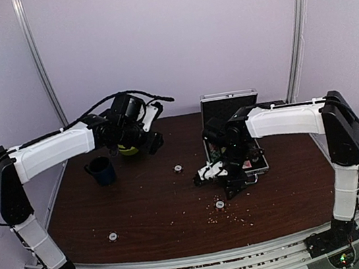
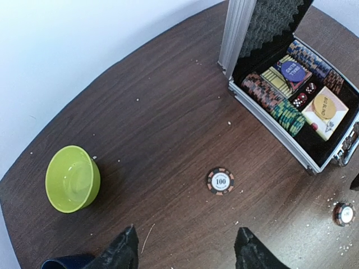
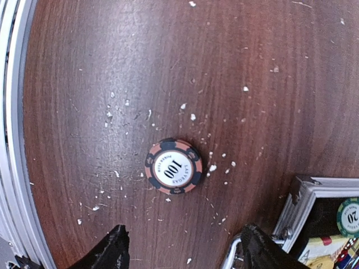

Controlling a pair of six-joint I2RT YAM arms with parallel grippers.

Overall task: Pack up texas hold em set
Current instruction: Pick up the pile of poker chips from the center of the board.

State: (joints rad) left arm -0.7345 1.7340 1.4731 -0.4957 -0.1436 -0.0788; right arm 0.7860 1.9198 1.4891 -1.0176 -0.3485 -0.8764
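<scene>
The silver briefcase stands open at the right, its black-lined lid up. In the left wrist view the case holds rows of chips, card boxes, red dice and dealer buttons. A black-and-orange "100" chip lies on the table ahead of my open, empty left gripper, which hovers near the lime-green bowl. A second "100" chip lies ahead of my open, empty right gripper, by the case's front corner. A third loose chip lies at the near left.
A dark blue mug stands left of centre, and the lime-green bowl sits beside it. White crumbs are scattered over the brown table near the front edge. The metal rail runs along the near edge.
</scene>
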